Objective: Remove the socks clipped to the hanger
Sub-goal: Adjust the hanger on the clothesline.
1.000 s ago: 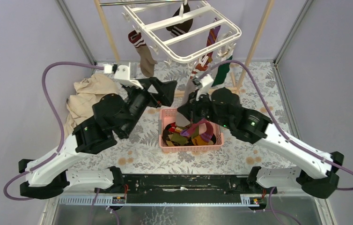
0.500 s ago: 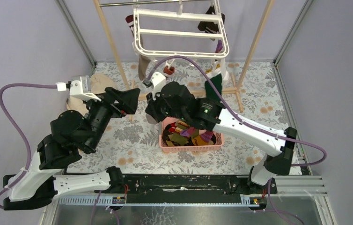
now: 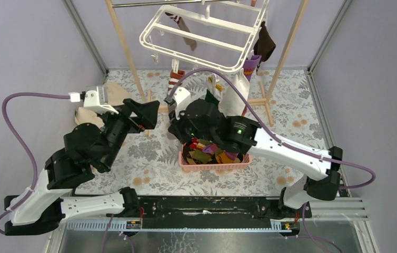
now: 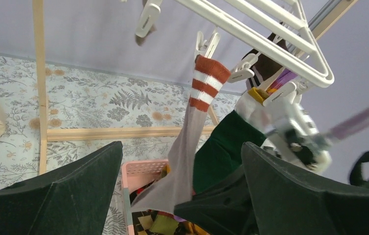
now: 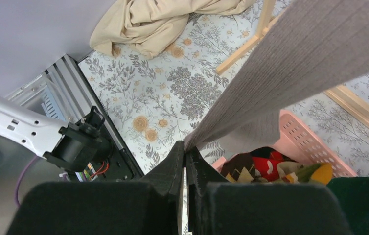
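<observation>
The white hanger (image 3: 201,39) hangs tilted from the top bar and also shows in the left wrist view (image 4: 251,34). Several socks are clipped to it: a grey sock (image 4: 192,142) with a red-and-white striped cuff, a dark green sock (image 4: 221,147), a brown one (image 3: 183,29), a dark brown one (image 3: 265,45) and a purple one (image 3: 251,63). My right gripper (image 5: 186,149) is shut on the grey sock's (image 5: 290,63) lower end, above the pink basket's left edge; it sits under its arm in the top view (image 3: 178,129). My left gripper (image 4: 181,147) is open and empty, facing the grey sock (image 3: 146,113).
A pink basket (image 3: 215,163) holds several loose socks, argyle and red among them. A beige cloth (image 3: 88,113) lies at the left. The light wooden pole frame (image 3: 125,47) stands around the hanger, with its base bar on the floral mat (image 4: 124,132).
The hanger has swung and turned, carrying its socks round. My right arm has shifted left over the basket, still holding the grey sock. My left arm pulled back left, and is still moving.
</observation>
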